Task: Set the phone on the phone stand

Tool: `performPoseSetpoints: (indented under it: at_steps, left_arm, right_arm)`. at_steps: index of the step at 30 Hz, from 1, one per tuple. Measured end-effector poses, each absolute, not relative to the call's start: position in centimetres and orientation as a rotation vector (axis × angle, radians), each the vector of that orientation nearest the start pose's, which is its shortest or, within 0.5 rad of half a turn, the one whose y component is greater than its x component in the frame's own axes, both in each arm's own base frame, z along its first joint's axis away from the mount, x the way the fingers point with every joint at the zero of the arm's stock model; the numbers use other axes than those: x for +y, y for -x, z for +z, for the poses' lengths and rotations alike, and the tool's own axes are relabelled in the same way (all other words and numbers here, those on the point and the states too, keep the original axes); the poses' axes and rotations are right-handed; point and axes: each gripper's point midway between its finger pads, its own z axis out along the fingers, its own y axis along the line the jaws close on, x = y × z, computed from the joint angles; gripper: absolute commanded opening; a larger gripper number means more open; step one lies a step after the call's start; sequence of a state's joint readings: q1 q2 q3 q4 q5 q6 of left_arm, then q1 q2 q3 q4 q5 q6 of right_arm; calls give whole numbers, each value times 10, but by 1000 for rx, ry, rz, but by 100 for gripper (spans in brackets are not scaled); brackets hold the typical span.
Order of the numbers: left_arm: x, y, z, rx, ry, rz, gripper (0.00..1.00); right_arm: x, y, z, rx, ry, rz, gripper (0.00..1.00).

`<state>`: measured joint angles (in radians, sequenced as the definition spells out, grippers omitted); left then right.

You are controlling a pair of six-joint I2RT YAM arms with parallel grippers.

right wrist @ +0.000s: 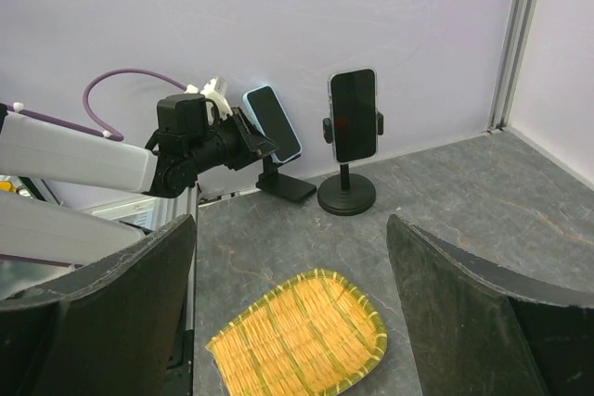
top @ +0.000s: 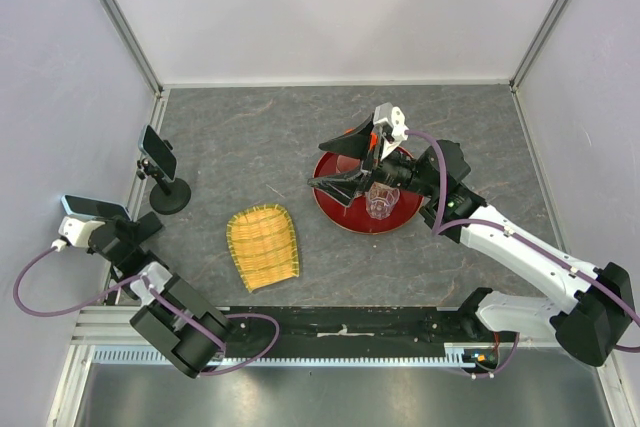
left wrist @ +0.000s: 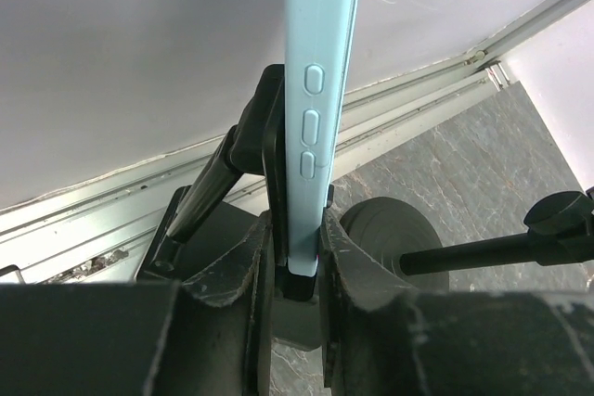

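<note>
A light-blue phone point(top: 95, 209) point(right wrist: 274, 122) leans tilted on a black flat-based phone stand point(top: 148, 227) point(right wrist: 286, 187) at the table's left edge, by the wall. My left gripper point(top: 108, 227) point(left wrist: 302, 248) is shut on the phone's point(left wrist: 316, 90) lower end. One finger presses the phone's edge and the other presses the stand's back plate point(left wrist: 271, 164). The phone's bottom rests in the stand's lip. My right gripper point(top: 345, 169) point(right wrist: 292, 303) hangs open and empty over the right half of the table.
A second dark phone point(top: 157, 152) point(right wrist: 354, 116) is clamped in a round-based stand point(top: 170, 197) point(right wrist: 346, 199) just right of the first. A yellow woven tray point(top: 263, 245) point(right wrist: 297, 340) lies mid-table. A red plate point(top: 340, 212) holding a clear glass point(top: 381, 202) sits under the right arm.
</note>
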<state>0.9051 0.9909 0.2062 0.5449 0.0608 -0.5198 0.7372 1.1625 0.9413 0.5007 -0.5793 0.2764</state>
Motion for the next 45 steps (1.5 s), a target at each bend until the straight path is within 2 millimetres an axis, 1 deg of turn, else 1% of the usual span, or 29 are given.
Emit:
performPoseSetpoints:
  at_steps: [5,8,12,27,32,36,40,42,43,44,45]
  left_arm:
    - [230,-222,112,1400,1141,210,2]
    - [222,-219,112,1396,1123,198,2]
    - [210,-220,112,1401,1085,160,2]
    - [172,-227,112,1427,962,19,2]
    - [164,-229,110,1449,935,-17,2]
    - [161,-230,109,1467,927,-29,2]
    - [160,-228,108,1476,932,-27,32]
    - [159,-227,107,1478,938,-27,37]
    - [159,-227,106,1483,947,-27,42]
    - [159,-226,104,1490,957,-29,45]
    - [159,-225,103,1498,967,-30,53]
  right_arm:
    - [337,-214,381,1187,825,1217,91]
    - [337,-214,381,1187,825,1216,91]
    - [336,-213,383,1184,824,1214,91]
    - [329,-205,399,1131,819,1199,92]
    - [325,-201,405,1111,815,1192,92]
    - [323,-197,410,1094,817,1192,91]
    - [322,-194,414,1078,820,1189,92]
    - [321,-192,416,1072,819,1187,92]
    - [320,-192,417,1069,817,1183,92]
    - [320,-192,417,1067,818,1182,92]
    - [320,-191,418,1064,818,1181,92]
